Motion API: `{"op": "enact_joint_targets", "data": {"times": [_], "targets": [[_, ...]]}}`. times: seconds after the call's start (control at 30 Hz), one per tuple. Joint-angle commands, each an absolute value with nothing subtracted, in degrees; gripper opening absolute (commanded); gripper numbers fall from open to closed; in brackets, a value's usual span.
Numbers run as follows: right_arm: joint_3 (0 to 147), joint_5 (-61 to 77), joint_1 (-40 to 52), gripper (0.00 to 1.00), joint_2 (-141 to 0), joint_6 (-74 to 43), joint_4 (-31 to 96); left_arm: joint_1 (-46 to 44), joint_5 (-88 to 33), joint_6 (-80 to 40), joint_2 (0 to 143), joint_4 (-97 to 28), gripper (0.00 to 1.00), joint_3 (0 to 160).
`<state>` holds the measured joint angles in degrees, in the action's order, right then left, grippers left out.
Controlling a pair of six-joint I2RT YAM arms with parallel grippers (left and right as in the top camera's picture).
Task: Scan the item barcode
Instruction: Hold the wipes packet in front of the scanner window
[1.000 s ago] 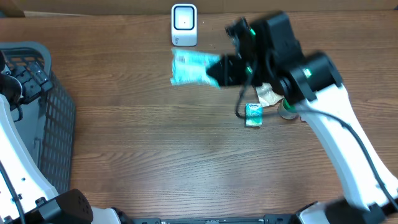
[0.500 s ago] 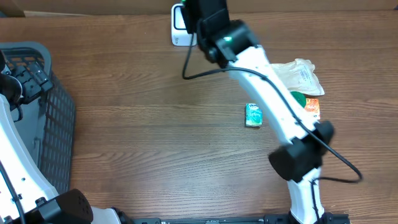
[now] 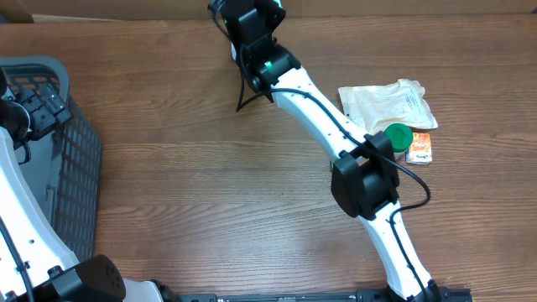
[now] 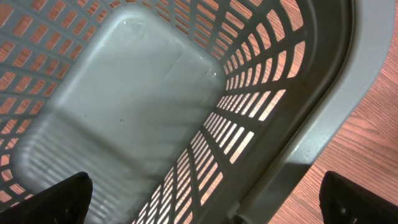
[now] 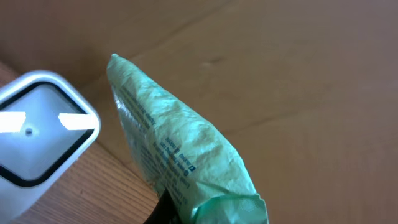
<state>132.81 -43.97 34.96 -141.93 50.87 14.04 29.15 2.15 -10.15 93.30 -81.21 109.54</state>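
Right gripper (image 5: pixel 166 211) clenched on a crinkled pale-green plastic packet (image 5: pixel 174 158) beside the white, rounded-square scanner (image 5: pixel 37 134).
In the right wrist view the packet runs from the lower middle of the frame up to the upper left, its printed edge facing the scanner at lower left, with the two near each other but apart. Overhead, the right arm reaches to the top middle of the brown wooden table (image 3: pixel 210 193). A white crumpled pouch (image 3: pixel 386 101), a green round lid (image 3: pixel 398 134) and a small orange box (image 3: pixel 419 148) lie at right. The left gripper (image 4: pixel 208 202) hangs spread wide over the grey slotted plastic basket (image 4: pixel 155 106), holding nothing.
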Motion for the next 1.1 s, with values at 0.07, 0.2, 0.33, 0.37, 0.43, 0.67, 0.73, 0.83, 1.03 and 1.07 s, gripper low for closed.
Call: {"op": "enact_joint_targets", "data": {"times": [0.07,0.2,0.33,0.37,0.43,0.67,0.73,0.83,1.03,1.07], "targets": [[134.26,-44.99,35.03,0.04,-146.69,60.12,9.91,29.23,2.00,-10.52,93.49,-81.17,1.00,109.95],[134.26,-44.99,35.03,0.04,-148.70,60.99,7.53,29.23,2.00,-10.52,93.49,-81.17,1.00,109.95],[134.23,-44.71,35.00,0.04,-149.23,61.84,5.89,29.23,2.00,-10.52,93.49,-81.17,1.00,109.95],[134.21,-44.49,34.89,0.04,-149.27,61.87,5.50,29.23,2.00,-10.52,93.49,-81.17,0.99,109.95],[134.21,-43.79,34.72,0.04,-149.27,61.89,4.93,29.23,2.00,-10.52,93.49,-81.17,1.00,109.95],[134.21,-42.37,34.48,0.04,-149.27,61.82,6.31,29.23,2.00,-10.52,93.49,-81.17,1.00,109.95],[134.21,-42.37,34.48,0.04,-149.27,61.82,6.26,29.23,2.00,-10.52,93.49,-81.17,1.00,109.95],[134.21,-42.57,34.50,0.04,-149.27,61.80,6.26,29.23,2.00,-10.52,93.49,-81.17,0.99,109.95],[134.21,-43.31,35.11,0.04,-148.66,60.84,6.33,29.23,2.00,-10.52,93.49,-81.17,1.00,109.95],[134.21,-43.48,35.16,0.04,-148.51,60.01,6.35,29.23,2.00,-10.52,93.49,-81.17,1.00,109.95]]}}
